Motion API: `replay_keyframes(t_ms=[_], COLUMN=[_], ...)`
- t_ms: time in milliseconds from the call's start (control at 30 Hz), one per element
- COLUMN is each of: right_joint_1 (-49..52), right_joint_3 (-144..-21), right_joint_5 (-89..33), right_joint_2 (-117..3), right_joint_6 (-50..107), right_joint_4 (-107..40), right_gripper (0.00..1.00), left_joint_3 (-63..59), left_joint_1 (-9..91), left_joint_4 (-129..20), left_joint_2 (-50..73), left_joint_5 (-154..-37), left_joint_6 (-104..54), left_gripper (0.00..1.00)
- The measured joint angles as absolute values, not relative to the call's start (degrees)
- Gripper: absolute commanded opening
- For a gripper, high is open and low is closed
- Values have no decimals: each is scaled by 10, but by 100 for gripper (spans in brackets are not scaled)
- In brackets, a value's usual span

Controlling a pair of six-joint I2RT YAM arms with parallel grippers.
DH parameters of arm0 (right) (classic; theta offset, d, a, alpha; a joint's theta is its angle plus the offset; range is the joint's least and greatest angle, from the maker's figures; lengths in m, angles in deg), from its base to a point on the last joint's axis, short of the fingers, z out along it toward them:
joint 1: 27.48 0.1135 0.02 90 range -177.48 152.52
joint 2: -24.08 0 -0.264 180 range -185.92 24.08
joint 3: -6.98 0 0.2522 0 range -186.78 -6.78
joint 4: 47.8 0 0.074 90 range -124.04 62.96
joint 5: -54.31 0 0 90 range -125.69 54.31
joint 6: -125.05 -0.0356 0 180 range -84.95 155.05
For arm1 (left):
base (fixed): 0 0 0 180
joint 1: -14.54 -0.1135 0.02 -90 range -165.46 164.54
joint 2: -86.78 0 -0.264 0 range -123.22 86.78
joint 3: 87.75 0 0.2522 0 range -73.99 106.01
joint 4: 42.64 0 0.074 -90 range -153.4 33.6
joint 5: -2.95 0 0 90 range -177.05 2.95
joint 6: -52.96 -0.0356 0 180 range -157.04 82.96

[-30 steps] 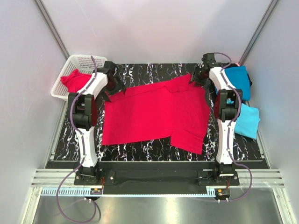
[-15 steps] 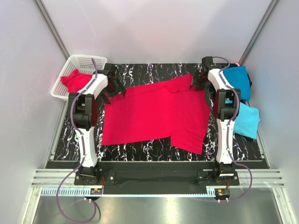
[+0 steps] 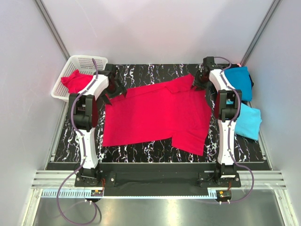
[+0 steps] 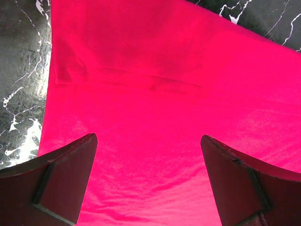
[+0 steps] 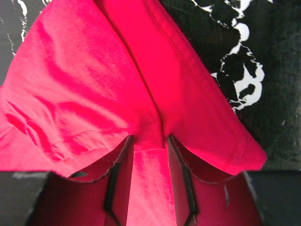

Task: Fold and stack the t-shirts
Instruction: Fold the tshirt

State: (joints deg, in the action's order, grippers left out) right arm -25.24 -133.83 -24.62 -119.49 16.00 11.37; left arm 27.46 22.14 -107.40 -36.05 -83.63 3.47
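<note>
Right wrist: right claw [image 5: 149, 141] hangs partly open over the far edge of the red shirt [image 5: 84, 80]; left wrist: left claw [image 4: 148, 139] hangs released above it. Folding seems about to start; next, left must grip its edge.

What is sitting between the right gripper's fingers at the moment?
Nothing sits between the fingers of the right gripper, which looks partly open over the spread red t-shirt. That shows in the right wrist view.

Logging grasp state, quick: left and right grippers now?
Left gripper: open, over the spread red t-shirt.
Right gripper: partly open, over the spread red t-shirt.
</note>
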Motion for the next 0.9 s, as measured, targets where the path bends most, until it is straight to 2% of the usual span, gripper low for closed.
replay_keyframes(t_ms=[367,533,567,900], right_joint_1=[-252,-252,-252,-244], right_joint_3=[-1350,-1351,-1351,-1361], right_joint_5=[-242,-243,-243,-284], right_joint_2=[-1202,-1202,-1202,-1202], right_joint_6=[161,166,168,183], right_joint_4=[115,117,118,132], right_gripper=[37,13,11,9], left_joint_3=[275,275,275,273], left_joint_1=[221,221,221,221], left_joint_4=[-1073,-1073,-1073,-1073], left_joint_2=[-360,-360,-360,-360], left_joint_5=[-836,-836,-836,-837], left_joint_6=[35,35,35,35], left_gripper=[99,99,99,99])
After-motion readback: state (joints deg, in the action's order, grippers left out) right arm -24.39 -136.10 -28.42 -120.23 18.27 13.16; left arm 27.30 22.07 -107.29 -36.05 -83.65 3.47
